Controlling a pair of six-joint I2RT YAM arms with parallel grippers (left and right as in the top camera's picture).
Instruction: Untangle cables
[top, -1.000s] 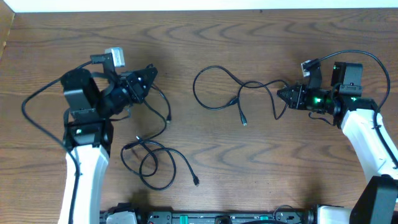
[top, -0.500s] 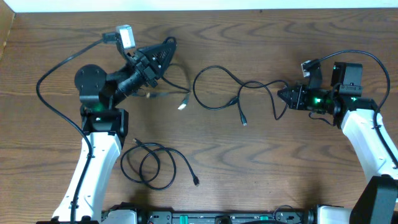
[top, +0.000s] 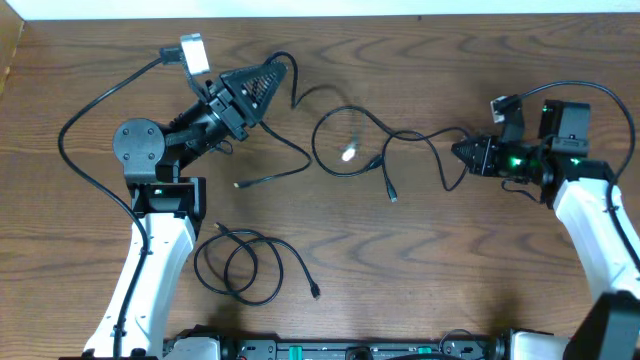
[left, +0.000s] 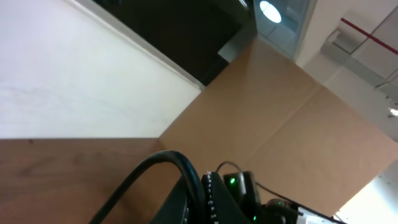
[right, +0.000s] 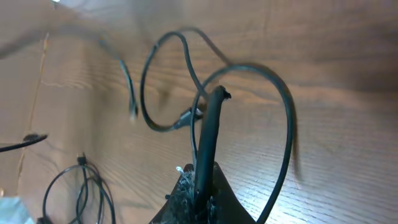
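Three thin black cables show in the overhead view. My left gripper (top: 270, 72) is raised at the back left and shut on one cable, whose plug end (top: 238, 185) hangs above the table. In the left wrist view this cable (left: 163, 163) arcs out from between the fingers (left: 205, 196). My right gripper (top: 460, 152) is shut on a second cable (top: 392, 197), which loops over the middle of the table. In the right wrist view it (right: 208, 134) runs straight out of the jaws (right: 200, 186). A third cable (top: 314, 291) lies coiled at the front left, and no gripper holds it.
The table's back edge meets a white wall (top: 330, 8). The arms' own thick black wires loop at the left (top: 75, 125) and right (top: 590, 92). A cardboard panel (left: 298, 112) fills part of the left wrist view.
My left arm has swung up and to the right, pulling its cable away from the coil at the front left. The loose end has swung right. The right arm has hardly moved.
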